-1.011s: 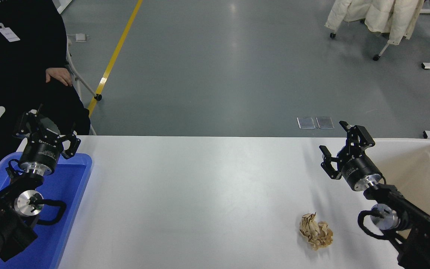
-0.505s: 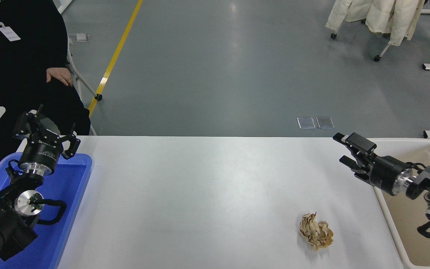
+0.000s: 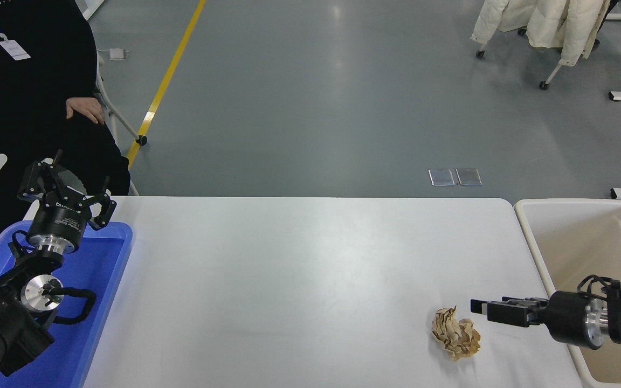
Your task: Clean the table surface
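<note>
Just ahead of our right gripper (image 3: 478,308), slightly toward the table's near edge, lies the crumpled brown paper wad (image 3: 456,334) on the table surface (image 3: 299,280). We reach in from the right edge with the forearm nearly level, fingers pointing leftward across the table, so the wad sits almost at the fingertips, near but apparently not touching. Though seen edge-on like this, that gripper is spread fully open; nothing is held in it. The wad has no clear long axis, being a rough ball, so approach angle should matter little. Behind our right wrist stands the cream bin (image 3: 526,215), the likely drop place. Our left gripper (image 3: 65,196) hangs parked over the blue tray (image 3: 111,253), fingers spread, well apart from the wad, so we judge the right arm far better placed for the pickup.
</note>
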Robot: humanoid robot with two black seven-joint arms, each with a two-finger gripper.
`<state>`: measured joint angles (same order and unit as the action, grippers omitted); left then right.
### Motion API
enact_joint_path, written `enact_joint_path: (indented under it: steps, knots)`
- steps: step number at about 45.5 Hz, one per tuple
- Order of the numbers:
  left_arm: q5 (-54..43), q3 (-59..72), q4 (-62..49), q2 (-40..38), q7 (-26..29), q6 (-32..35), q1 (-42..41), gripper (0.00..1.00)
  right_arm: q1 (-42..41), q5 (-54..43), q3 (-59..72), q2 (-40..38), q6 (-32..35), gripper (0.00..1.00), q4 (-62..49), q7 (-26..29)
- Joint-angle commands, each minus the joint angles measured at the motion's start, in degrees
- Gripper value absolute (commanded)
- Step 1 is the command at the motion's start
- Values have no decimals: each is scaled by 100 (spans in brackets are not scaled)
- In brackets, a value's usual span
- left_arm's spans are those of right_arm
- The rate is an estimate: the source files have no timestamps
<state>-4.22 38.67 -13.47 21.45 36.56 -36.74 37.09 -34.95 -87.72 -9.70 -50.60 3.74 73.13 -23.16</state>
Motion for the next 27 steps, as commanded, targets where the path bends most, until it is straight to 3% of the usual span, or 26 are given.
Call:
enact_joint_path:
  steps: [1, 27]
  knots:
    - [0, 0, 3, 0, 0, 0, 0, 100, 32, -386, 65, 594, -13, 100, -342, 233]
    - [0, 0, 3, 0, 0, 0, 0, 100, 243, -667, 197, 1228, -330, 100, -888, 207]
